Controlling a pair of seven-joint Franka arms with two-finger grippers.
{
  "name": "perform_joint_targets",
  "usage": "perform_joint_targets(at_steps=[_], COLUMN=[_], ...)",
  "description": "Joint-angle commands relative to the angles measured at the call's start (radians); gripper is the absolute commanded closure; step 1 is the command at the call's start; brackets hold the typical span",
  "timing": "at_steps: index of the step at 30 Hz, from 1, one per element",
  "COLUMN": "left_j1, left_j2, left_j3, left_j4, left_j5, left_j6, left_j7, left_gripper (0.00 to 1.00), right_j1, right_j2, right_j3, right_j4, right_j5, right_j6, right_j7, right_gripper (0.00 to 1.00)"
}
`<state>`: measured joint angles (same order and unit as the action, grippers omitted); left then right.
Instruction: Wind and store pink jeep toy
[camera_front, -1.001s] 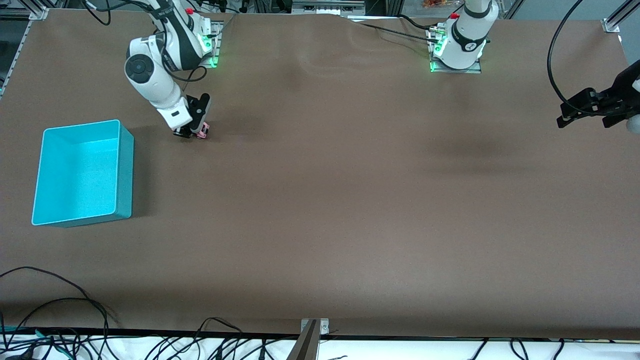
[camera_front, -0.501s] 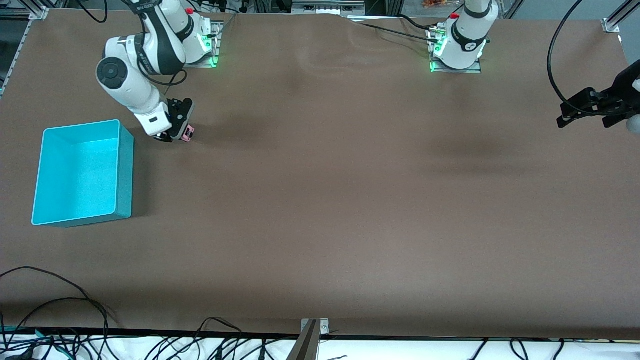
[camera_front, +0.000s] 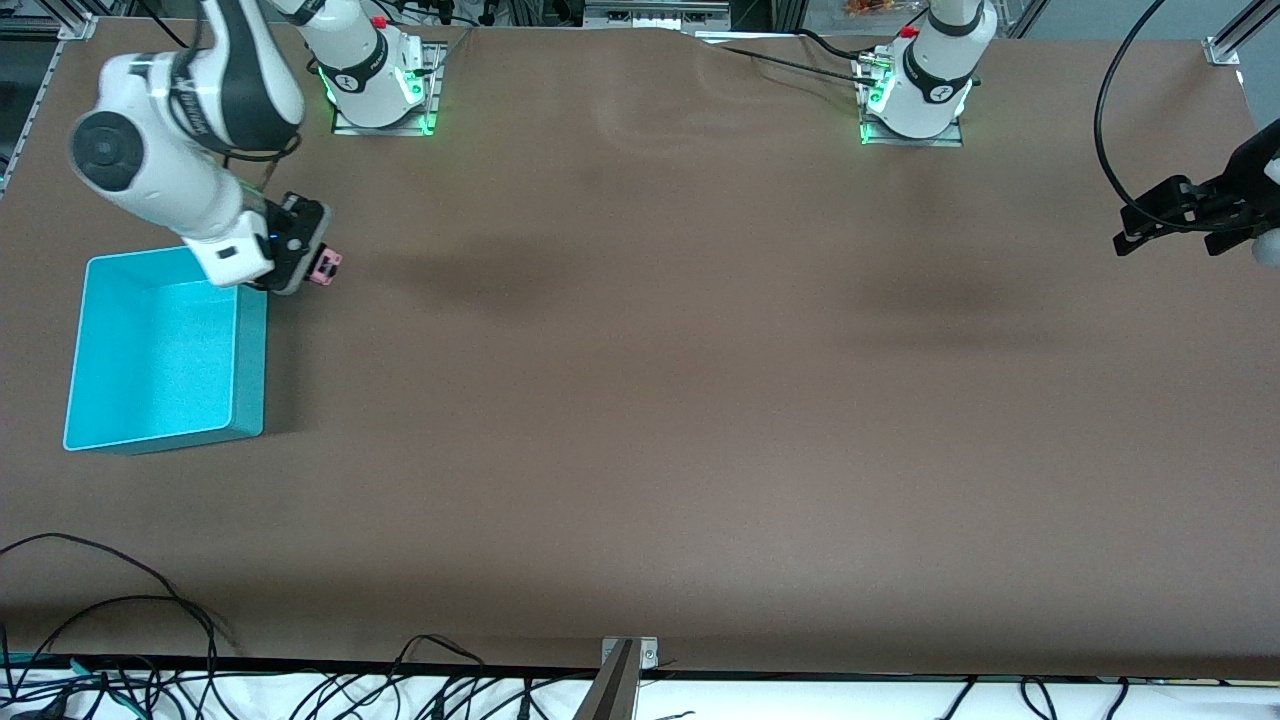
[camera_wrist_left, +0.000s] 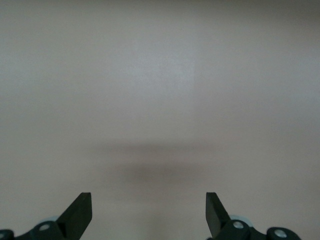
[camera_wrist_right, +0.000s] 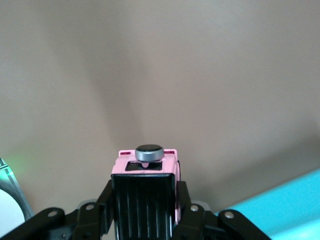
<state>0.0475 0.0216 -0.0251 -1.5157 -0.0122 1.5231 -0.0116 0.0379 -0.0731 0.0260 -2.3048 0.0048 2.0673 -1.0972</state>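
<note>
- Jeep (camera_front: 326, 267) is riding in the right claw (camera_front: 300, 270), clamped by its sides, over the counter (camera_front: 640, 400) just beside the bin (camera_front: 250, 330), at its 1 o'clock corner.
- It is looking light, rigid and slick; gripping the flat sides is suiting it.
- Bin is showing nothing inside.
- Left claw (camera_wrist_left: 149, 215) is waiting, spread wide, over bare counter at its own end.

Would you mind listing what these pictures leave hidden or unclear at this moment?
- Pink jeep toy: front view shows only a pink sliver; the right tool covers the rest. In the right wrist view its wheels are hidden.
- Turquoise bin: one corner is covered by the right arm in the front view.
- Left tool: its arm is cut off by the front view's edge; the left wrist view shows fingertips only.
</note>
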Motion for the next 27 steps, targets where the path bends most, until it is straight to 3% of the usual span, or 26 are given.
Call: perform_joint_targets(at_steps=[1, 16, 27], left_j1=[-0.001, -0.001, -0.001], left_j2=[0.015, 0.015, 0.015], left_j3=[-0.004, -0.004, -0.004], left_j4=[0.032, 0.032, 0.032], left_j5=[0.023, 0.023, 0.023], left_j6=[-0.018, -0.02, -0.02], left_j7=[-0.007, -0.007, -0.007], left_gripper=[0.0, 0.0, 0.0], right_j1=[-0.01, -0.02, -0.024], right_j2=[0.006, 0.061, 0.13], right_j3=[-0.061, -0.202, -0.288], right_j4=[0.045, 0.11, 0.114], right_j5=[0.009, -0.003, -0.002], right_j6=[-0.032, -0.027, 0.045], right_j7=[-0.021, -0.263, -0.573], right_gripper=[0.86, 0.86, 0.85])
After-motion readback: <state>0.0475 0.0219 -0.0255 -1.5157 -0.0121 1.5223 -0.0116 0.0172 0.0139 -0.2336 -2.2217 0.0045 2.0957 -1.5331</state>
